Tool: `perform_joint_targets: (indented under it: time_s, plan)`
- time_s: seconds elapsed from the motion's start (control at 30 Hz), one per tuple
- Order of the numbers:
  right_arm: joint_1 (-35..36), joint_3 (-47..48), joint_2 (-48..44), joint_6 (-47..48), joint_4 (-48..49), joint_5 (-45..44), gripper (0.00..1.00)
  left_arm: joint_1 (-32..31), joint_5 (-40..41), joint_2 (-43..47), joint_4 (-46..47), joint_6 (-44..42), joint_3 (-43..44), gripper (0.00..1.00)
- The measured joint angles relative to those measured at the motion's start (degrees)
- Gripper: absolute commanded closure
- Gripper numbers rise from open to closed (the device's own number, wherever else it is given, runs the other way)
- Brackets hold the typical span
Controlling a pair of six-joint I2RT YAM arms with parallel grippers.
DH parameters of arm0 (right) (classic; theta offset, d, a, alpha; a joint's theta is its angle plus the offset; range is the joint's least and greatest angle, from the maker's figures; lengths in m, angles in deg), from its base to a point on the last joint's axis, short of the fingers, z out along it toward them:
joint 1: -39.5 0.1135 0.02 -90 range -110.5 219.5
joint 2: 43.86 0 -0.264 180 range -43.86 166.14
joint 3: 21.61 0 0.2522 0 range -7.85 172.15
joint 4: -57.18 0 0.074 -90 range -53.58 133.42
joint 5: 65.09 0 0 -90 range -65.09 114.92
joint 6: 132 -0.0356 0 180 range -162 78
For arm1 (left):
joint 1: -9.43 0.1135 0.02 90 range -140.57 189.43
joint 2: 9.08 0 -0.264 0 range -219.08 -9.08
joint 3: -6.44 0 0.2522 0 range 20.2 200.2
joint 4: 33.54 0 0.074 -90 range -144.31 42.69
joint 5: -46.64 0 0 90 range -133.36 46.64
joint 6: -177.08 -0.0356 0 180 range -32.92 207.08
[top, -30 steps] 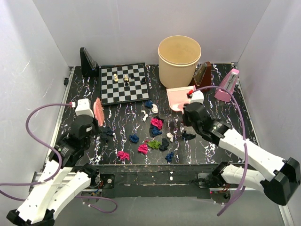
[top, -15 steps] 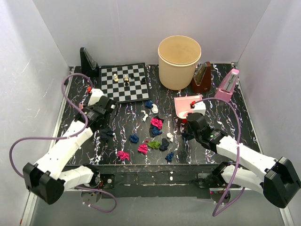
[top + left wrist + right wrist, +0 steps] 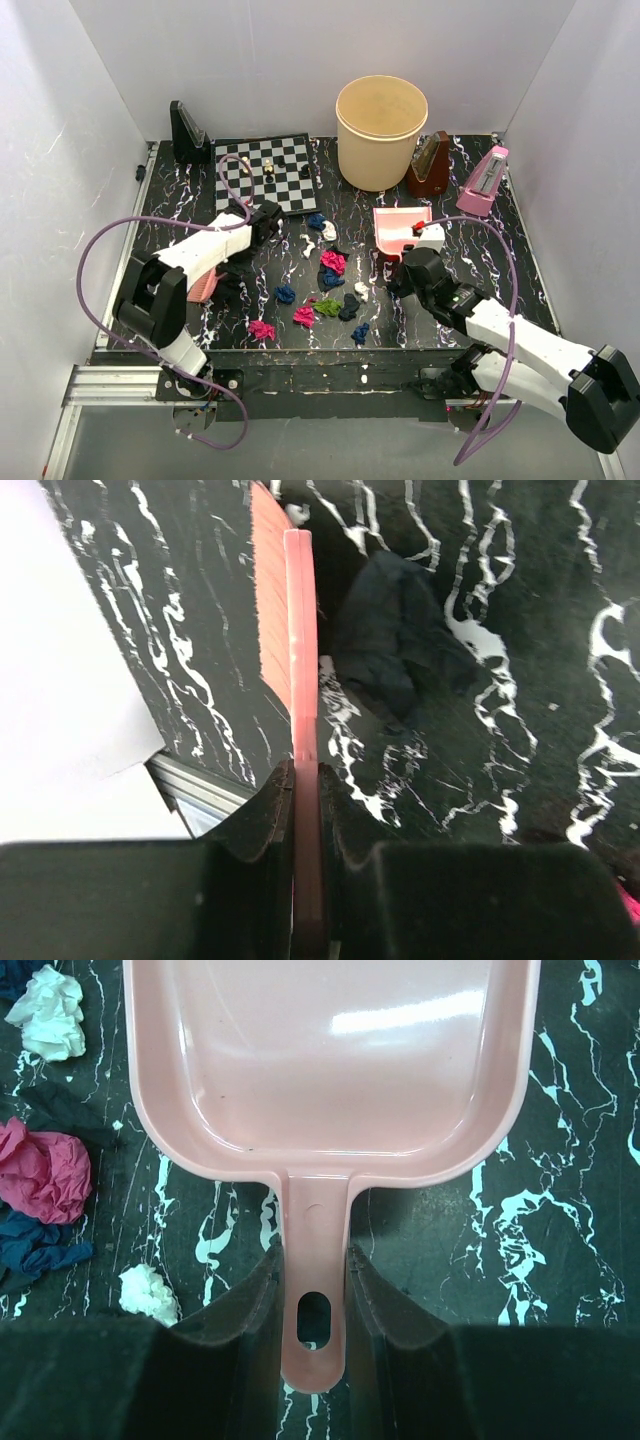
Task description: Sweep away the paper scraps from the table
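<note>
Paper scraps (image 3: 333, 262): roughly a dozen crumpled wads (magenta, dark blue, green, white), clustered centre frame on the veined black table (image 3: 500, 250).
Left gripper (image 3: 305, 780): one, arm folded mid-left, fingers clamped on a pink brush (image 3: 290, 630).
Right gripper (image 3: 315, 1290): one, arm reaching from lower right, fingers pinching the handle of the pink dustpan (image 3: 330, 1060).

Counter (image 3: 170, 200): black, with white and purplish marble-like veins.
Paper scraps (image 3: 333, 262): magenta, dark blue, green and white; one dark wad reads near-black in the left wrist view.
Dustpan (image 3: 330, 1060): glossy pale pink.
Brush (image 3: 300, 660): salmon-red back and bristles.
Chessboard (image 3: 290, 190): black-and-white checks.
Bucket (image 3: 381, 130): cream.
Metronomes: one dark brown (image 3: 430, 165), one pink (image 3: 483, 182).
Left gripper (image 3: 305, 790) and right gripper (image 3: 313, 1270): black.
Arm links: white, with black joints.
Cables (image 3: 90, 270): purple.
</note>
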Motion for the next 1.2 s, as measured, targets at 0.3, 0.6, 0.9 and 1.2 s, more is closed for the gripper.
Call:
perform_joint_targets:
  time_s: [0.3, 0.6, 0.9, 1.2]
  plan:
    - [0.0, -3.2, -4.4, -0.6, 1.7, -0.9, 0.99, -6.7, -12.7, -0.8, -3.3, 5.6, 8.2, 1.00]
    - [0.0, -3.2, -3.7, -0.8, 2.2, -0.9, 0.99, -7.5, -10.1, 6.5, -7.1, 19.6, 18.4, 1.00]
    - [0.0, -3.2, -3.7, -1.2, 2.7, -1.2, 0.99, -7.3, -4.5, 6.4, -7.8, 33.6, 14.0, 1.00]
    - [0.0, -3.2, -3.5, -1.2, 3.0, -1.1, 0.99, -7.3, -5.9, 14.2, -8.6, 36.0, 5.4, 1.00]
